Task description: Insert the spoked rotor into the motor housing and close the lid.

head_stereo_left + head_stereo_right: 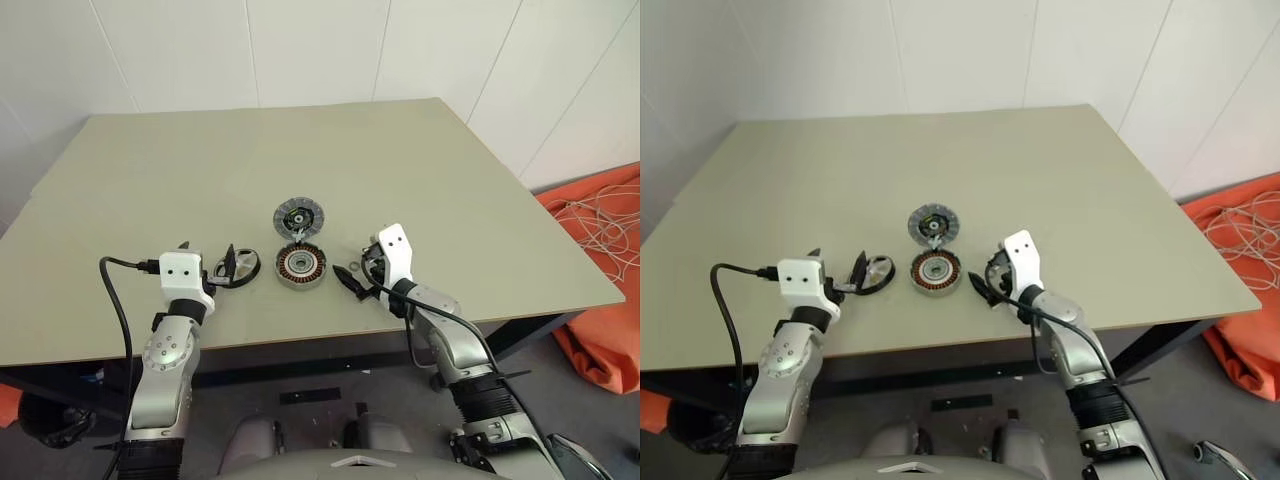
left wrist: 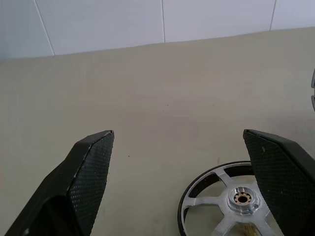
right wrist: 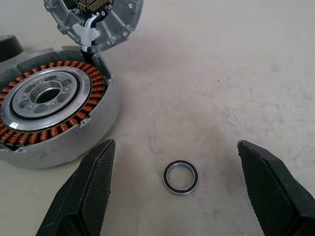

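The motor housing (image 1: 301,267), a silver cup with copper windings, sits near the table's front edge, and the right wrist view shows it again (image 3: 49,108). The lid (image 1: 299,216) lies just behind the housing, dark-centred face up, joined to it by a short wire. To the left of the housing the spoked rotor (image 2: 242,197) lies flat. My left gripper (image 1: 207,258) is open, its right finger over the rotor's left side. On the other side of the housing my right gripper (image 3: 175,143) is open and tilted down over a tiny metal ring (image 3: 181,177), which lies between its fingers.
The beige table (image 1: 300,150) stretches bare behind the parts. Beyond its right edge an orange cloth with white cables (image 1: 600,220) lies on the floor. A black cable (image 1: 120,310) loops from my left wrist over the front edge.
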